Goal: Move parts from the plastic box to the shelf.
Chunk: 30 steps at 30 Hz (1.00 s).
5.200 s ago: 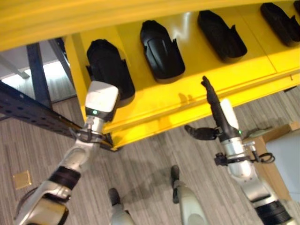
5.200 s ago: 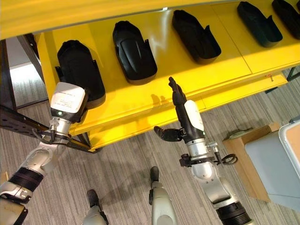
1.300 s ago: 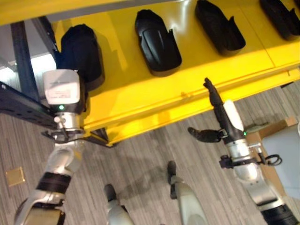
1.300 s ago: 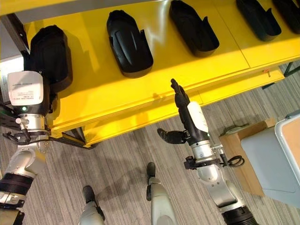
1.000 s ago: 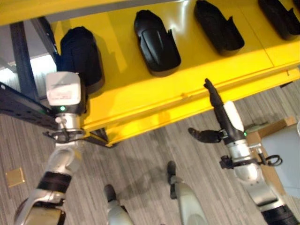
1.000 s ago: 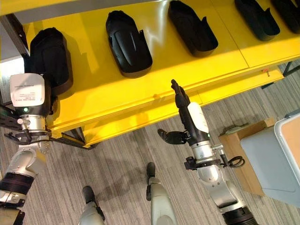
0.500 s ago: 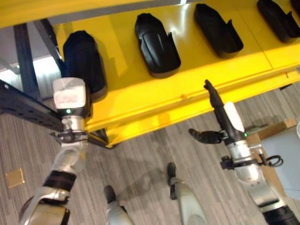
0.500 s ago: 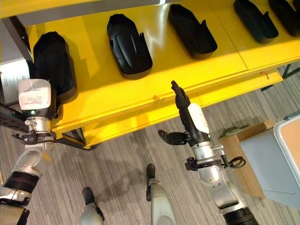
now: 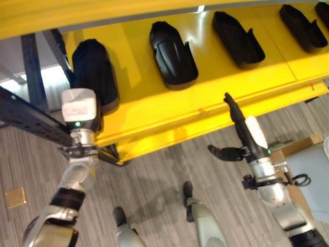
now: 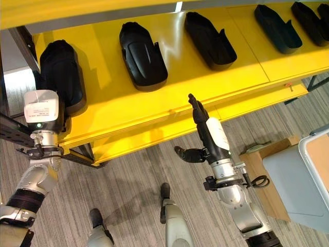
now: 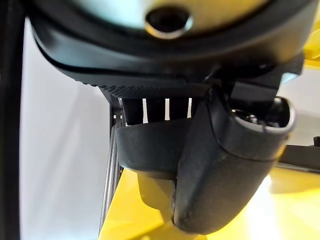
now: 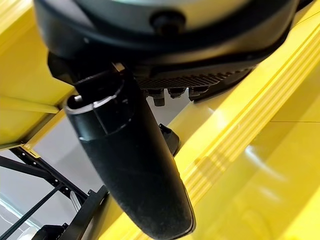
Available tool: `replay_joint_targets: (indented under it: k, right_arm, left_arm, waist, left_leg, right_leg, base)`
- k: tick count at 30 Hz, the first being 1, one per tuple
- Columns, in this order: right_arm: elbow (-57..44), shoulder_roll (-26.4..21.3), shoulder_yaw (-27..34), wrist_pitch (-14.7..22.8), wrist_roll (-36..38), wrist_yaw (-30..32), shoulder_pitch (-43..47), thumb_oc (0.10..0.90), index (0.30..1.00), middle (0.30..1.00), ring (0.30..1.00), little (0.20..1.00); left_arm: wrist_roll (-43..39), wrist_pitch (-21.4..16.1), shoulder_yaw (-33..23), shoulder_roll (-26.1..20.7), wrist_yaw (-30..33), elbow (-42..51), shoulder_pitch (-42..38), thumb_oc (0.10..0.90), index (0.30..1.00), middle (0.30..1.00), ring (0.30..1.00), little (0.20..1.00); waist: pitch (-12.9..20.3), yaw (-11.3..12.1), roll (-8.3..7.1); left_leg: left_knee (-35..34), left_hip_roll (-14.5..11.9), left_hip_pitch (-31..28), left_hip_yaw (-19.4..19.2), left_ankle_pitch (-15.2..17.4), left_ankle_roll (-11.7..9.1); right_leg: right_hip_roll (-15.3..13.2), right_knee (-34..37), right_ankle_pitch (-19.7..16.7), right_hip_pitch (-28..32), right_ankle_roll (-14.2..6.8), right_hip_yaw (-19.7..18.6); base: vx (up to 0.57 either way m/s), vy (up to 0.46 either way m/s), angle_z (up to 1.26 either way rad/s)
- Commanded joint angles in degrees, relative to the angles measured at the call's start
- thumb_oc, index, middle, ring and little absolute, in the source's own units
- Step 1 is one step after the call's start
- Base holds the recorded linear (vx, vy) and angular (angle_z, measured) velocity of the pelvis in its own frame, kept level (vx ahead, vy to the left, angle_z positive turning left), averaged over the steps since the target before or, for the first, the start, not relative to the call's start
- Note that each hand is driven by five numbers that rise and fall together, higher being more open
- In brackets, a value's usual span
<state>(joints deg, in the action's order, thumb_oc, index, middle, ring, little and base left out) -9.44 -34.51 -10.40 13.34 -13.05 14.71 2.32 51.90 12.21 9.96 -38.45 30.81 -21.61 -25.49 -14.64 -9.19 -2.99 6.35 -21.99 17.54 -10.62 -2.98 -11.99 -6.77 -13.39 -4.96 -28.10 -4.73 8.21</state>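
Note:
Several black moulded parts lie in a row on the yellow shelf (image 9: 154, 105). The leftmost part (image 9: 92, 67) sits at the shelf's left end, and my left hand (image 11: 225, 170) is right at its near end, with the part's dark rim (image 11: 150, 150) just beyond the thumb. That hand grips the part. The other parts (image 9: 172, 51) (image 9: 237, 38) (image 9: 302, 25) lie untouched further right. My right hand (image 9: 247, 131) is open and empty below the shelf's front edge, pointing up at it with the thumb out sideways.
A grey plastic box (image 10: 303, 180) stands at the right edge beside a brown cardboard piece (image 10: 267, 170). A dark metal frame beam (image 9: 31, 121) runs by the shelf's left end, close to my left arm. Grey plank floor lies below.
The whole picture has shifted a little, so the camera moved. My left hand stays at the leftmost part's near end, and my right hand holds the same open pose.

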Motion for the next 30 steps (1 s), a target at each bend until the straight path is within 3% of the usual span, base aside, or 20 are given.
replay_joint_targets:
  k: [1,5,7,8,9,10,12,30]
  right_arm:
    - [-6.68,-0.2,2.97,3.63,0.98,1.86,4.36,0.9,1.0,1.0,1.0,1.0]
    - [-6.67,-0.2,2.9,3.57,1.04,1.86,4.42,0.9,1.0,1.0,1.0,1.0]
    - [-6.61,-0.18,2.79,3.46,1.03,1.88,4.46,0.9,1.0,1.0,1.0,1.0]
    - [-6.61,-0.19,2.75,3.44,1.03,1.85,4.47,0.9,1.0,1.0,1.0,1.0]
    - [-6.65,-0.27,2.67,3.49,1.07,1.82,4.47,0.9,1.0,1.0,1.0,1.0]
    - [-6.63,-0.29,2.71,3.44,1.1,1.76,4.39,0.9,1.0,1.0,1.0,1.0]
    - [-6.61,-0.29,2.72,3.35,1.1,1.7,4.28,0.9,1.0,1.0,1.0,1.0]
    - [-6.33,0.29,3.41,1.54,1.45,0.21,4.2,0.9,1.0,1.0,1.0,1.0]
  left_arm:
    - [-1.72,0.55,1.11,-2.66,1.44,0.23,-4.14,0.4,0.3,0.3,0.3,0.3]
    - [-1.72,0.57,1.32,-2.52,1.34,0.24,-4.55,0.4,0.3,0.3,0.3,0.3]
    - [-1.85,0.5,1.73,-2.34,1.01,-0.03,-4.98,0.41,0.314,0.314,0.314,0.314]
    - [-1.84,0.49,1.87,-2.38,0.95,-0.03,-5.23,0.604,0.585,0.585,0.585,0.585]
    - [-1.85,0.47,1.96,-2.38,0.99,-0.04,-5.52,0.833,0.907,0.907,0.907,0.907]
    - [-1.84,0.48,2.02,-2.31,0.84,-0.05,-5.62,0.9,1.0,1.0,1.0,1.0]
    - [-1.93,0.42,2.0,-2.3,0.7,0.17,-5.83,0.9,1.0,1.0,1.0,1.0]
    - [-2.45,-0.36,-0.72,-3.49,-3.02,6.77,-6.07,0.9,1.0,1.0,1.0,1.0]
  waist:
    - [3.62,-0.45,-1.44]
    - [3.46,-0.47,-1.68]
    - [3.76,-0.6,-1.34]
    - [3.88,-0.64,-1.35]
    - [3.69,-0.65,-1.61]
    - [3.73,-0.68,-1.62]
    - [4.0,-0.72,-1.29]
    - [4.26,-0.43,-1.02]
  left_leg:
    - [4.3,2.52,1.2,0.19,1.68,3.02]
    - [4.57,2.52,1.78,-0.49,0.61,3.39]
    - [4.6,2.41,1.21,0.04,1.92,2.99]
    - [4.5,2.44,1.31,0.01,1.75,3.02]
    - [4.66,2.49,1.81,-0.6,0.72,3.4]
    - [4.61,2.48,1.81,-0.6,0.7,3.4]
    - [4.59,2.37,1.23,-0.06,1.9,2.98]
    - [4.81,2.39,1.68,-0.47,0.98,3.47]
  right_leg:
    - [3.4,-7.14,7.45,-0.43,0.49,-0.08]
    - [3.21,-6.88,6.39,-0.79,1.04,0.32]
    - [3.49,-7.26,7.49,-0.45,0.47,-0.27]
    - [3.49,-7.1,7.32,-0.52,0.51,-0.27]
    - [3.29,-6.84,6.33,-0.88,1.05,0.21]
    - [3.3,-6.79,6.29,-0.91,1.04,0.19]
    - [3.59,-7.18,7.36,-0.58,0.5,-0.37]
    - [3.29,-6.57,6.29,-0.24,1.08,0.19]
  base:
    - [-0.08,-0.015,-0.01]
    - [0.02,0.003,0.0]
    - [0.04,0.008,-0.01]
    - [-0.08,-0.012,-0.02]
    - [-0.08,-0.014,-0.01]
    - [-0.08,-0.014,-0.01]
    - [0.08,0.012,-0.01]
    - [-0.01,-0.002,0.0]
